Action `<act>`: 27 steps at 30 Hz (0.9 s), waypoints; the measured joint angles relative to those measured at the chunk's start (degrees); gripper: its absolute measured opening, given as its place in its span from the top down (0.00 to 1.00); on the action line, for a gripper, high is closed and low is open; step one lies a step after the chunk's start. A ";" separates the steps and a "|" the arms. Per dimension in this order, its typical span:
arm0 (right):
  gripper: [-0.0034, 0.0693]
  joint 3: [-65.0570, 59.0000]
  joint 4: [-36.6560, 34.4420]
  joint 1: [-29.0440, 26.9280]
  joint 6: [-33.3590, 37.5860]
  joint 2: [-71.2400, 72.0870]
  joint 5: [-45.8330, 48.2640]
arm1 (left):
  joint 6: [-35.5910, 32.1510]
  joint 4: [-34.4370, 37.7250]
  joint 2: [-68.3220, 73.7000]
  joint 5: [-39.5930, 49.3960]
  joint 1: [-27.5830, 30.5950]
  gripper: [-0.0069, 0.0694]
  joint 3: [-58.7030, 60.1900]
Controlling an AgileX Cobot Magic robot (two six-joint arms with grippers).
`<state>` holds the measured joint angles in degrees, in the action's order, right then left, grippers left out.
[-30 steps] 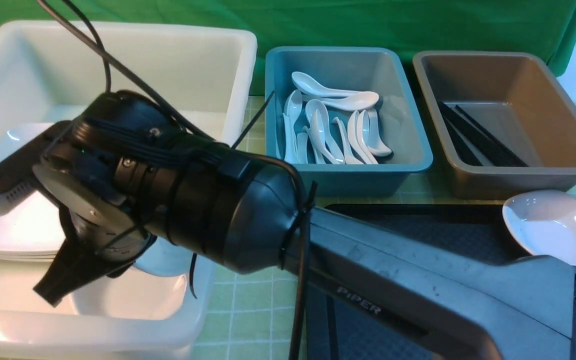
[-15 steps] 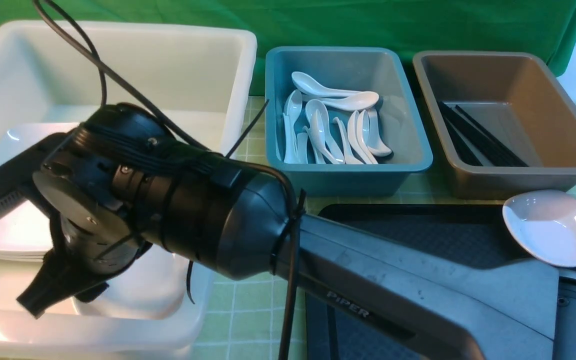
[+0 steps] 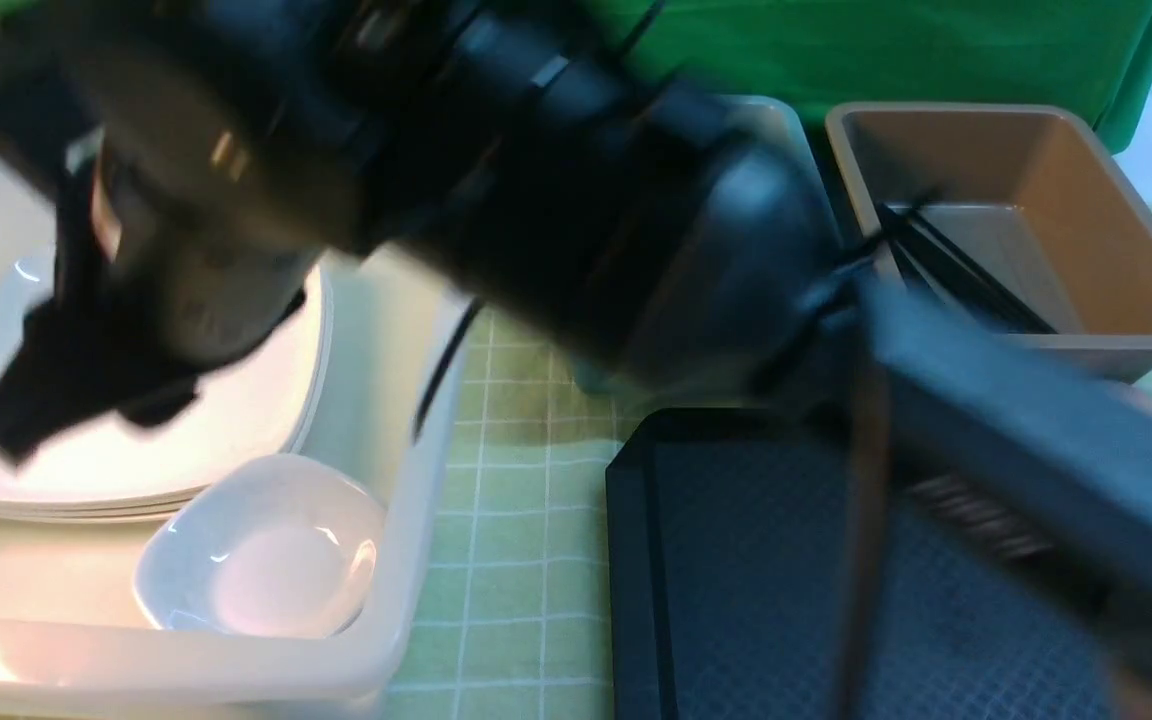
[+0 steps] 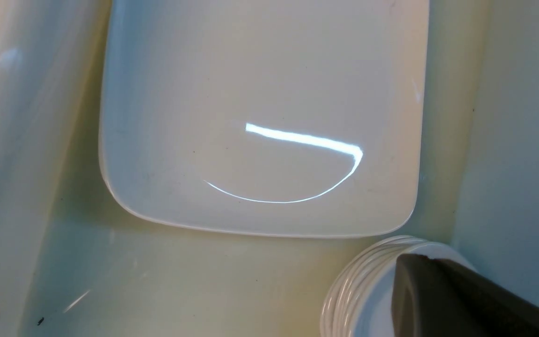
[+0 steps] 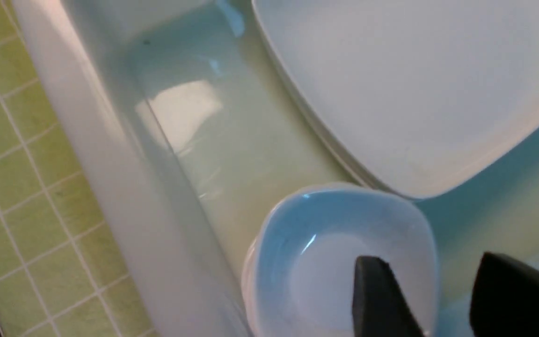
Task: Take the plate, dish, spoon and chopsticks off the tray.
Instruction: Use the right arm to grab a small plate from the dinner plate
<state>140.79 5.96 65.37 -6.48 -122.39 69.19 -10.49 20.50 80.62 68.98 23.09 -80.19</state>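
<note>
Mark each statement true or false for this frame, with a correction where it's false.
1. Black chopsticks lie in the brown bin. True.
2. The right gripper grips the small dish. False: its jaws stand apart over the dish, with nothing between them.
3. Large plates are stacked in the white tub. True.
4. The dish under the right gripper sits in the brown bin. False: it lies in the tub, beside the plates.
</note>
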 joint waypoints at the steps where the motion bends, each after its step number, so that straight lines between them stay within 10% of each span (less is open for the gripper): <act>1: 0.67 -0.31 0.05 -0.34 0.67 1.15 0.06 | 0.00 0.00 0.00 0.00 0.00 0.92 0.00; 5: 0.91 -8.18 0.63 -3.90 2.81 12.19 0.06 | 0.00 0.00 0.00 -0.05 0.00 0.92 0.00; 14: 0.93 -47.71 6.45 -18.88 -3.02 41.26 0.30 | 0.00 0.00 0.00 -0.10 0.00 0.92 0.00; 27: 0.45 -77.75 7.54 -44.93 -5.73 32.84 -15.14 | 0.00 0.71 0.00 -0.29 0.00 0.92 0.00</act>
<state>63.04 13.50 20.43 -12.21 -89.55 54.04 -10.49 21.22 80.62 68.69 23.09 -80.19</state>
